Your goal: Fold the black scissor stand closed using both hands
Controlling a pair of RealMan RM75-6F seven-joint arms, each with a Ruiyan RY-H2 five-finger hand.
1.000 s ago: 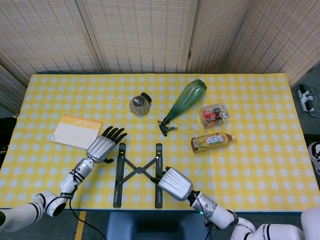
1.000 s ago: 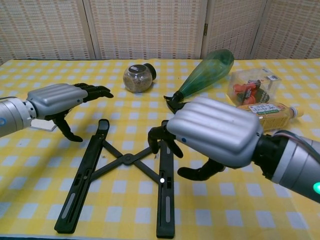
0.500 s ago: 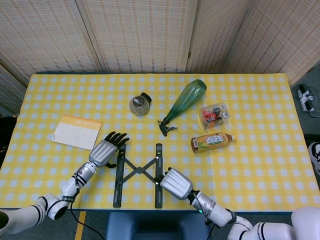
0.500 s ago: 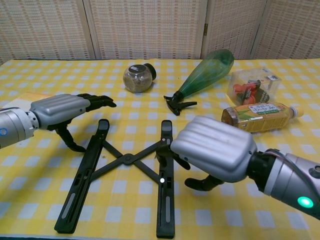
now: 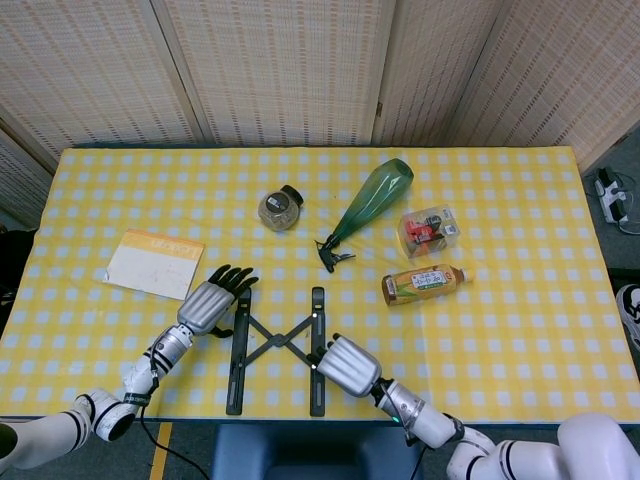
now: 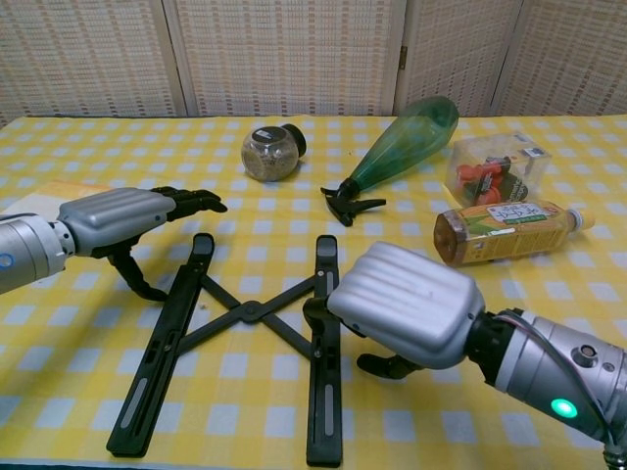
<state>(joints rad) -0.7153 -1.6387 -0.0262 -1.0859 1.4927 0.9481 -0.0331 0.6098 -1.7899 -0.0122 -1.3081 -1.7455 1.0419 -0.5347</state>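
The black scissor stand (image 5: 277,343) (image 6: 251,311) lies spread flat near the table's front edge, its two rails apart and joined by crossed links. My left hand (image 5: 210,303) (image 6: 116,216) hovers at the far end of the left rail (image 6: 162,352), fingers stretched out over it and thumb hanging down on the rail's left; it holds nothing. My right hand (image 5: 347,365) (image 6: 407,313) sits low over the right rail (image 6: 325,382). Its curled fingers touch the rail's middle, the thumb is on the cloth to the right, and the palm hides the contact.
Behind the stand lie a green spray bottle (image 5: 370,203), a small glass jar (image 5: 279,208), a clear box with red items (image 5: 429,229) and a tea bottle (image 5: 424,283) on its side. A paper booklet (image 5: 155,263) lies at the left on the yellow checked tablecloth (image 5: 520,330).
My left hand came down and in towards the left rail's far end. My right hand dropped lower. The stand's spread looks unchanged.
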